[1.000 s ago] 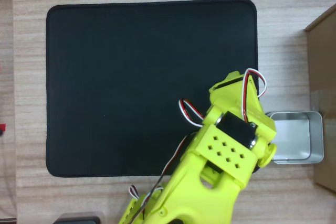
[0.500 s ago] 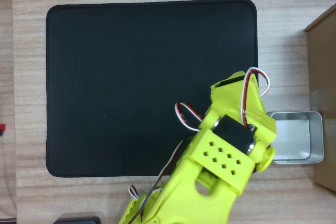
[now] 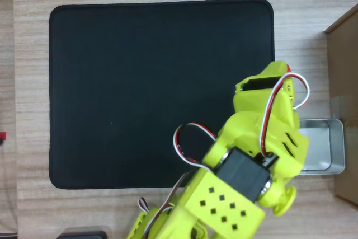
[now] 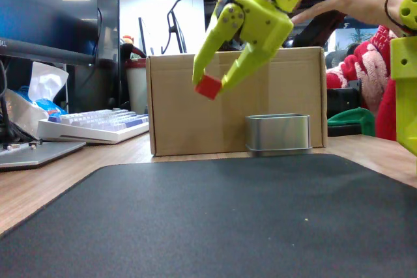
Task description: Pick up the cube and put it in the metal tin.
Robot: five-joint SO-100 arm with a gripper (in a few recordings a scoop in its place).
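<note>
No brand, label or legible writing anywhere in either view. In the fixed view, at far left a white keyboard [image 4: 94, 126], then a large cardboard box [image 4: 182, 105] with the red cube [image 4: 208, 86] in front of it, clamped between the tips of the yellow-green gripper [image 4: 210, 85] and held well clear of the mat. Down toward 5 o'clock from the cube, apart from it, the metal tin [image 4: 278, 134] standing on the wood just beside the box. In the overhead view, black mat [image 3: 140, 82] bare across its left and middle; arm moved since half a second back, wrist now further toward 1 o'clock, overlapping the tin's [image 3: 327, 145] left part. Free wood beyond the mat's top edge; box [image 3: 344, 76] crowding the right edge.
</note>
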